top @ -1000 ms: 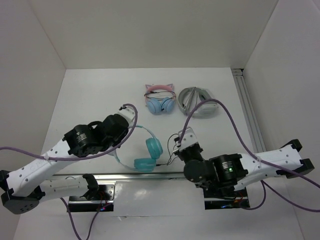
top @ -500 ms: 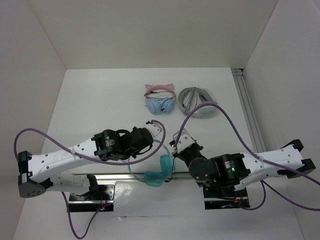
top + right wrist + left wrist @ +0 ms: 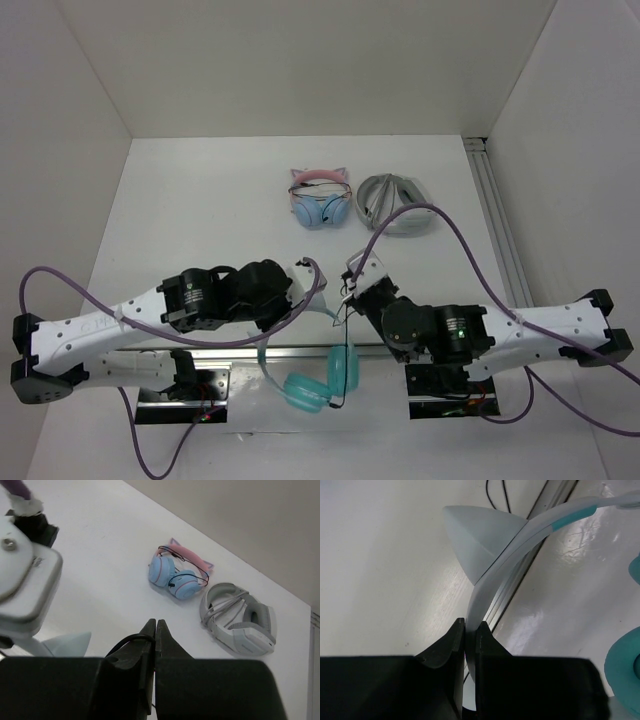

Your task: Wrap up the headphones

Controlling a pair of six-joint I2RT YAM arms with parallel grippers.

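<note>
1. Teal headphones (image 3: 318,383) are clamped by the headband (image 3: 520,540) between my left fingers (image 3: 445,647), cups off to their right (light but slippery, I judge).
2. My right fingers (image 3: 167,647) pinch the thin, limp cable (image 3: 125,642); best held gently.

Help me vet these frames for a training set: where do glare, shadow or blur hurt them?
Top external: even soft light, faint shadows, headphones sharp. Left wrist: glare streaks on the glossy surface to the picture's right of the headband; left gripper nearly black. Right wrist: pink pair and grey pair crisp, right gripper underexposed, white housing at upper left blurred.
</note>
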